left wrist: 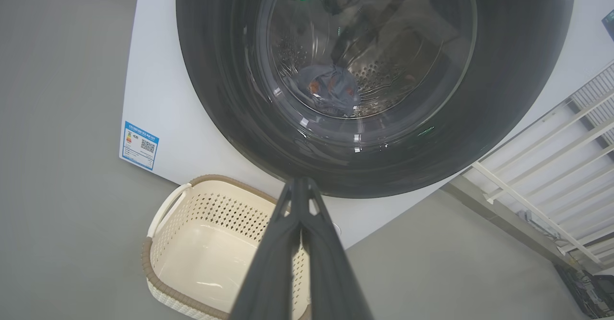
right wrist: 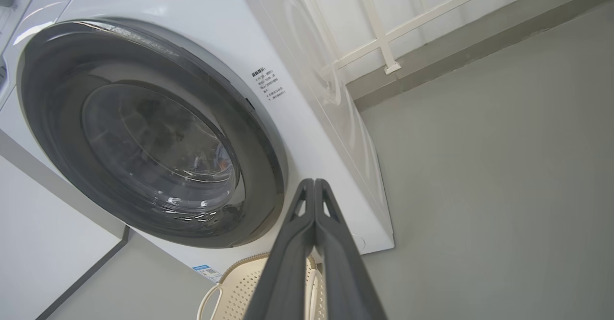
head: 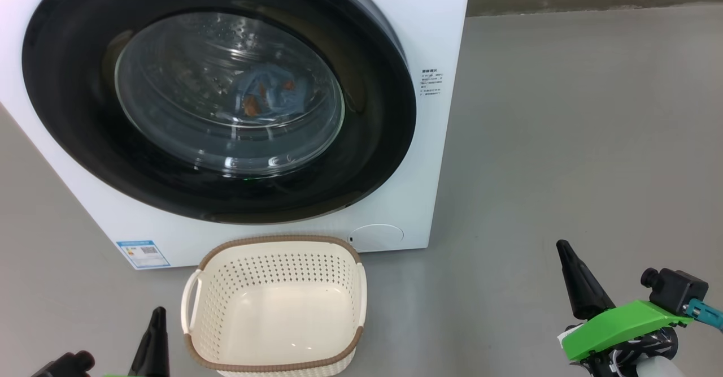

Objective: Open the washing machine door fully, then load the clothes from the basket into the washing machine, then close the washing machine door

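Head view, starting at my left side. My left claw (head: 157, 316) sits low in the bottom corner. Its two long dark fingers are pressed together with nothing between them. It is near the small cream plastic basket (head: 277, 238), the one with holes and a brown rim, but not touching it. I think it waits down there because it has no work at the door now.

A small blue label sticker (head: 143, 254) sits on the bottom corner of the big white washing machine (head: 440, 26). The basket stands on the grey floor (head: 565, 139) just in front of the machine, right under the door. I guess that keeps the way from basket to drum short. Nothing lies in the basket.

Above it, the big round shiny black washing machine door (head: 373, 156), with its clear glass bowl, lies flat against the white front. It looks shut to me. Through the glass I see the light blue clothes (head: 271, 97) with orange-brown patches. They lie low in the steel drum (left wrist: 388, 75), where loose cloth would slide down. So the job looks done.

Far to the right, my right claw (head: 562, 248) is low over the floor, well apart from the machine. Its fingers are pressed together too, and they hold nothing.
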Controlling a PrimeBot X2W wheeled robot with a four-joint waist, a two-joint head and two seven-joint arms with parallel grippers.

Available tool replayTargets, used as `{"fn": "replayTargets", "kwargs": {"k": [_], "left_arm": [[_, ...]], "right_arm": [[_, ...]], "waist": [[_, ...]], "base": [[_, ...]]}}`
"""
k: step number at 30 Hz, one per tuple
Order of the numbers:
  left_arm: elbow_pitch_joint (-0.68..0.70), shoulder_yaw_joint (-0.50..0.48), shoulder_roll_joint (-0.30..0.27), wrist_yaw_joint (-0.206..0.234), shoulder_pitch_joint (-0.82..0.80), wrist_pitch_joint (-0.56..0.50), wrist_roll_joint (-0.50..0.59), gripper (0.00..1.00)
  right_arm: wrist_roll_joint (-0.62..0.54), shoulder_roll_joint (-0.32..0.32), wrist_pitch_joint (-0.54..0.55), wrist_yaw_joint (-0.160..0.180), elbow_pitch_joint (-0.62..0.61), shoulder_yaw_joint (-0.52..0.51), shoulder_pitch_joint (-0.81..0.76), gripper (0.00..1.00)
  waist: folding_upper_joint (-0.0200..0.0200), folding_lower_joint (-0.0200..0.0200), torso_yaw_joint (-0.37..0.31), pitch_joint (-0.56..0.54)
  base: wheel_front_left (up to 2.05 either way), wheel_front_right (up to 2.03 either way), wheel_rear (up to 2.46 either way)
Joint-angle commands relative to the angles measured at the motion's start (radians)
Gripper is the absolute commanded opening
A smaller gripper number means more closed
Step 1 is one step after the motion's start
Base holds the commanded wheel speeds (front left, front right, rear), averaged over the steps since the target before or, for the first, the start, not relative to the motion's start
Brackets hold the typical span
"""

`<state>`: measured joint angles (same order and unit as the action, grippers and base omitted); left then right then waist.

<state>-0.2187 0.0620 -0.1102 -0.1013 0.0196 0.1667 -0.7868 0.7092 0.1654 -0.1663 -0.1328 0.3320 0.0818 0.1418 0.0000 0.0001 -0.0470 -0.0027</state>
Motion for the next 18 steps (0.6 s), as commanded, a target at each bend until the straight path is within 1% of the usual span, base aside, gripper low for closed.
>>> {"fn": "replayTargets", "kwargs": {"k": [1, 18], "left_arm": [[0.018, -0.021, -0.010, -0.003, -0.047, -0.008, -0.026, 0.00], [0.009, -0.050, 0.003, -0.008, -0.063, -0.058, -0.171, 0.00]], "right_arm": [[0.036, 0.004, 0.006, 0.001, -0.031, -0.008, 0.019, 0.00], [0.194, -0.018, 0.057, 0.001, -0.040, -0.043, 0.010, 0.00]], "waist": [[0.0000, -0.0001, 0.001, 0.000], [0.0000, -0.0001, 0.009, 0.001]], "base": [[0.00, 0.00, 0.00], [0.00, 0.00, 0.00]]}}
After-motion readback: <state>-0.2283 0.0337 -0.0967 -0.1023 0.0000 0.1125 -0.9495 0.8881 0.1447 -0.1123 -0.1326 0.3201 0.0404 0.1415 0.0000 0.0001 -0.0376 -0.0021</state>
